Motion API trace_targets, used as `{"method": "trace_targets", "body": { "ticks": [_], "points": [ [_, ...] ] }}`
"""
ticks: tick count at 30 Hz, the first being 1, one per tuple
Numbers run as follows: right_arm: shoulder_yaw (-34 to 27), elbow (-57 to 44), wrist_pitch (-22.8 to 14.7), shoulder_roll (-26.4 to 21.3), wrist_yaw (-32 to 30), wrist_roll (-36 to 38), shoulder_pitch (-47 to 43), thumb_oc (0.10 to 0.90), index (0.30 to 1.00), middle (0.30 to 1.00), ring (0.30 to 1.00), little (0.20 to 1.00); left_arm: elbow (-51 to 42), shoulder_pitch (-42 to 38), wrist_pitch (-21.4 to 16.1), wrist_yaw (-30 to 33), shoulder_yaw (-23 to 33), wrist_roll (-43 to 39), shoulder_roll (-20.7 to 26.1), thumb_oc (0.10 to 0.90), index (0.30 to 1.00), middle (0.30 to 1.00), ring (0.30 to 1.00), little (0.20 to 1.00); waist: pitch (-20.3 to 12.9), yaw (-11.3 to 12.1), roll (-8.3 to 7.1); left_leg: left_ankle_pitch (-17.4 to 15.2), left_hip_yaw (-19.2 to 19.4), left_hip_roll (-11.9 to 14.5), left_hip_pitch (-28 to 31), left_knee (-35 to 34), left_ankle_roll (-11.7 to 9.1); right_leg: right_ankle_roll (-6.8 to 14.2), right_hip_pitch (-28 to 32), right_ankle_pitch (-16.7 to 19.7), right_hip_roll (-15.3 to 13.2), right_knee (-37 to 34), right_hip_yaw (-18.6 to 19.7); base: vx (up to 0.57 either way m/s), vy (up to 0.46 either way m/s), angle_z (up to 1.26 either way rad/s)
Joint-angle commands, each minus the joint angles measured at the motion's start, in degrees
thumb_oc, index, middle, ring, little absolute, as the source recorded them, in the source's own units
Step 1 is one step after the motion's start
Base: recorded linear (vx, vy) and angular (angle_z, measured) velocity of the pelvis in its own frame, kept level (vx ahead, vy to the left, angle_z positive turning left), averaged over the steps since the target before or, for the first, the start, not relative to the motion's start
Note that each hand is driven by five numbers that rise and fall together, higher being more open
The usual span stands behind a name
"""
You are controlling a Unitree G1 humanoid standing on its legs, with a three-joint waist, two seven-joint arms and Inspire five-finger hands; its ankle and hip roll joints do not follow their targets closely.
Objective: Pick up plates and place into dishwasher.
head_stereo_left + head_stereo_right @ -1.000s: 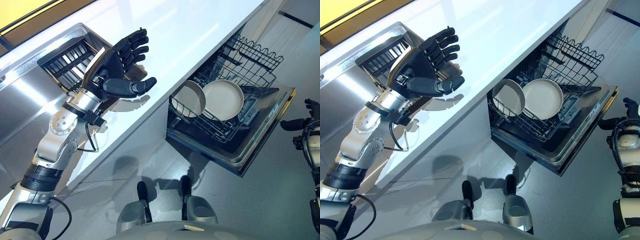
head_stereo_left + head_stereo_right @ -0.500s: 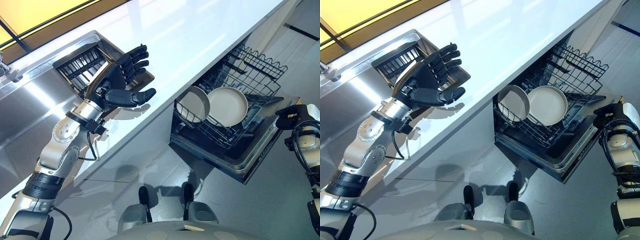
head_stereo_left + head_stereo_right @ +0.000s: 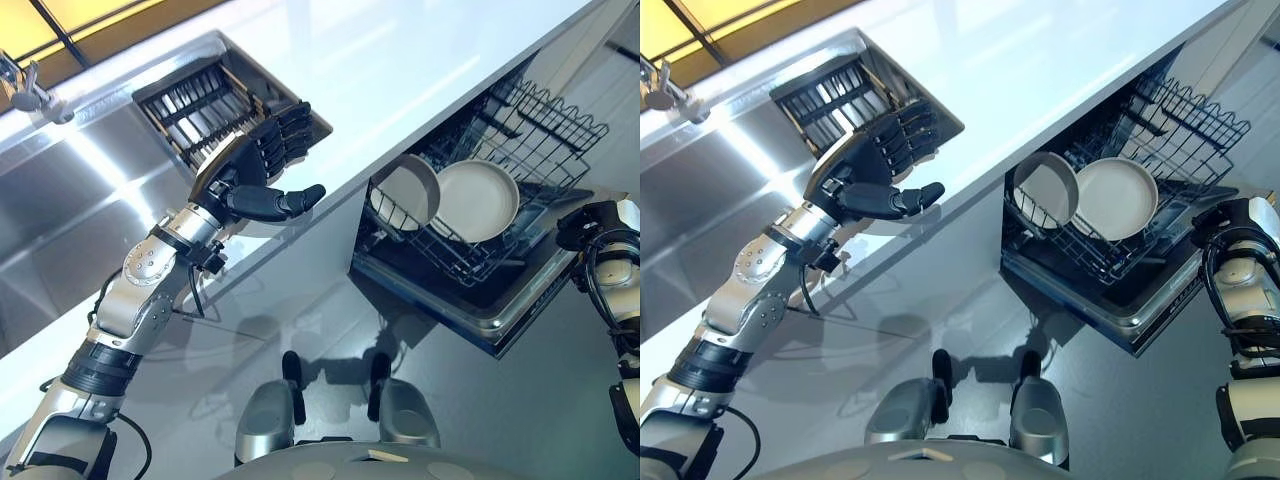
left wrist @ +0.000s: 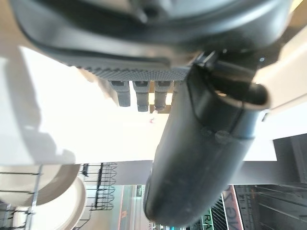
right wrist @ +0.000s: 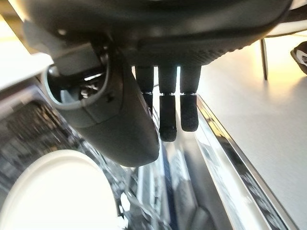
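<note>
While plates (image 3: 478, 200) stand racked, right hand (image 5: 163, 96) hangs empty, fingers straight.

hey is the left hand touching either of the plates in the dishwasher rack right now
Apart. In the left eye view the left hand is open above the white counter, while both plates stand in the dishwasher rack, with counter edge between them.

Two round white plates stand on edge in the one black wire dishwasher rack (image 3: 470, 215): the left plate (image 3: 405, 190) and the right plate (image 3: 478, 200), touching side by side. One slatted dark drying rack (image 3: 215, 100) lies in the one steel sink (image 3: 70, 200), up-left of the dishwasher rack. One white table (image 3: 400, 60) runs above it. Two robot hands show: the left robot hand (image 3: 255, 170) and the right robot hand (image 3: 595, 220).
</note>
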Motion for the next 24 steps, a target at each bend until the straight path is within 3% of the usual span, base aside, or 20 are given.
{"method": "trace_targets", "body": {
  "ticks": [1, 5, 12, 18, 24],
  "points": [
    [1.7, -0.3, -0.9, -4.7, -1.5, -2.4, -6.0, 0.1, 0.3, 0.3, 0.3, 0.2, -3.4, -4.3, -6.8, -0.3, 2.2, -3.3, -1.1, 0.8, 0.9, 0.9, 0.9, 0.9, -2.9, 1.3, -0.39, -9.7, 0.8, -0.7, -4.1, 14.7, 1.0, -4.0, 1.9, -5.4, 2.6, 7.8, -2.8, -0.01, 0.008, 0.05],
    [2.0, 1.3, 0.7, -4.3, -0.4, -2.1, -6.1, 0.1, 0.3, 0.3, 0.3, 0.2, -3.5, -4.6, -7.6, -0.5, 2.5, -4.4, -1.1, 0.8, 0.9, 0.9, 0.9, 0.9, -2.0, 1.3, -0.14, -10.4, 0.6, -0.4, -5.4, 17.5, 1.4, -4.4, 0.7, -6.5, 2.3, 11.0, -2.7, -0.01, 0.003, 0.03],
    [2.8, 3.2, 0.3, -3.3, -0.2, -1.9, -7.5, 0.1, 0.3, 0.3, 0.3, 0.2, -4.3, -5.5, -5.9, 0.1, 1.9, -4.6, -1.8, 0.8, 0.9, 0.9, 0.9, 0.9, -0.8, 1.5, -0.14, -13.2, 0.0, -0.2, -8.1, 23.7, 2.7, -5.4, -1.9, -8.7, 1.8, 17.5, -2.4, 0.0, -0.014, 0.03],
    [2.8, 2.0, -0.1, -2.8, -1.4, -2.3, -6.8, 0.1, 0.3, 0.3, 0.3, 0.2, -4.1, -4.1, -6.7, 0.0, 1.8, -4.0, -2.0, 0.8, 0.9, 0.9, 0.9, 0.9, -0.3, 1.5, -0.24, -13.4, -0.7, 0.1, -9.2, 26.7, 3.0, -5.6, -2.8, -9.5, 1.6, 19.9, -1.9, 0.02, -0.014, 0.02],
    [2.5, 1.1, 0.2, -3.0, -0.1, -2.9, -6.1, 0.1, 0.3, 0.3, 0.3, 0.2, -3.6, -3.1, -6.3, -0.2, 2.7, -4.4, -2.1, 0.8, 0.9, 0.9, 0.9, 0.9, -0.4, 1.5, -0.54, -16.4, -1.5, -0.1, -10.2, 31.1, 4.2, -6.0, -4.4, -11.7, 0.7, 25.1, -1.4, 0.05, 0.01, 0.02]
  ]
}}
